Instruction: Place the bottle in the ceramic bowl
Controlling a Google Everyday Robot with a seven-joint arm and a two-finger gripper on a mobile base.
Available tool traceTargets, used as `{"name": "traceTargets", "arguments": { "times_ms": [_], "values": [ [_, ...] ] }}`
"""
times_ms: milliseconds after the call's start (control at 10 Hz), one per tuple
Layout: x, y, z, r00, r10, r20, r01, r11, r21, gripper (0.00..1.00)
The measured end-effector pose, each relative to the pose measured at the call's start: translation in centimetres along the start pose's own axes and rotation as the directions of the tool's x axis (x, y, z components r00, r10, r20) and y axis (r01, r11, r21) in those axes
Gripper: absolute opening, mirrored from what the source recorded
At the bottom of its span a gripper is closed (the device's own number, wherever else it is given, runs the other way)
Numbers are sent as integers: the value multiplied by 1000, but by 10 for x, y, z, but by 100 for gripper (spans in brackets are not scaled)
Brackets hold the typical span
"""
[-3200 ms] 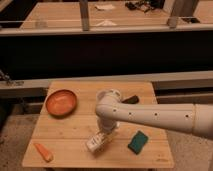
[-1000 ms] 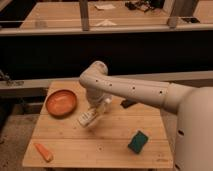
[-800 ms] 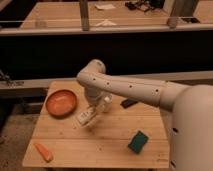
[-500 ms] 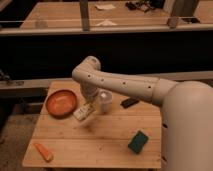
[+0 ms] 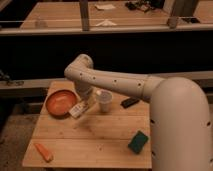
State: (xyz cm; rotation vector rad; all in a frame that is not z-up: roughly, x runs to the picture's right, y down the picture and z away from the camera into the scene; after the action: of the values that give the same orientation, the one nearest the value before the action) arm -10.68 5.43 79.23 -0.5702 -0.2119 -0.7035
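The gripper [image 5: 83, 101], just right of the ceramic bowl [image 5: 59, 102], was largely hidden under the arm's [image 5: 115, 82] wrist, so its contact with the bottle [image 5: 78, 109] below it could not be told; the bottle's label was too blurred to read. The arm's bulky near segment ran off the right and bottom edges, covering the table's [image 5: 90, 142] right side. A small dark object [image 5: 129, 102] right of the cup [image 5: 104, 102] was too dim to identify.

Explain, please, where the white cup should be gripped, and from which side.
Pinch the cup at its rim, coming straight down: it stands upright with the open mouth up, so one finger could probably go inside. Avoid a side approach, because close beside it the claw holds the bottle, tilted, by the rim of the bowl.
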Motion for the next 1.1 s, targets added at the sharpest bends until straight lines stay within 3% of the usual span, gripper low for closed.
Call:
{"name": "traceTargets", "arguments": {
  "times_ms": [1100],
  "values": [
    [-15, -55, 3, 998, -31, -62, 32, 999, 13, 1]
  ]
}}
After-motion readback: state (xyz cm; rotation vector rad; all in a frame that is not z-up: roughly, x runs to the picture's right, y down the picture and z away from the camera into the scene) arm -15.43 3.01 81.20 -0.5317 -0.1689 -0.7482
